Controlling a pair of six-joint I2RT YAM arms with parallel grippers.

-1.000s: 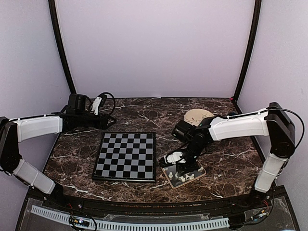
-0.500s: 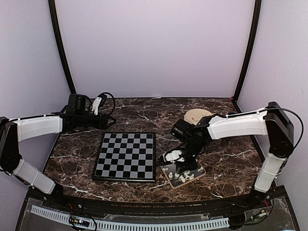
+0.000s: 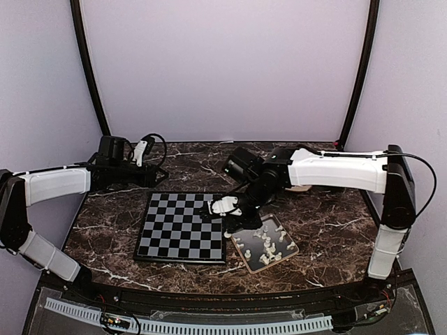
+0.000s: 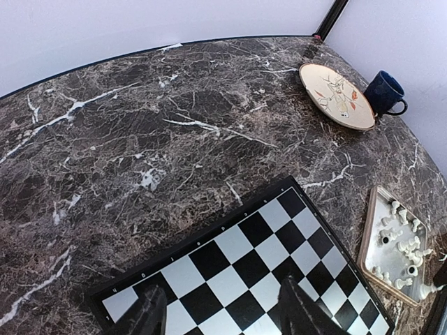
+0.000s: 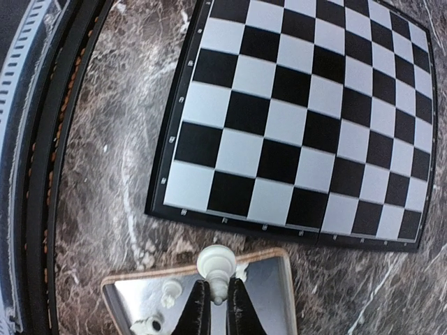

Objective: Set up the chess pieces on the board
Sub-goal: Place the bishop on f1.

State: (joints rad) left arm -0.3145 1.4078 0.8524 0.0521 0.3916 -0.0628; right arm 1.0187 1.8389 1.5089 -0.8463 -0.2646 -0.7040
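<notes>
The black and light-grey board (image 3: 183, 227) lies bare at the middle left of the table. Several white chess pieces (image 3: 267, 241) lie in a square metal tray (image 3: 246, 259) just to its right. My right gripper (image 3: 232, 225) hangs over the tray's left end by the board's right edge. In the right wrist view that gripper (image 5: 216, 296) is shut on one white chess piece (image 5: 216, 264), above the tray (image 5: 269, 296). My left gripper (image 4: 223, 314) is open and holds nothing, hovering over the board (image 4: 237, 269) near its far-left corner.
A round beige plate (image 4: 337, 95) and a dark blue mug (image 4: 386, 93) stand at the back right. The tray (image 4: 369, 237) has a pale raised rim. Dark marble tabletop surrounds the board; black frame posts and purple walls close in the sides.
My right gripper has shut on a white piece in the tray, lifted, and moved left toward the board's right edge. The left arm has not moved.
</notes>
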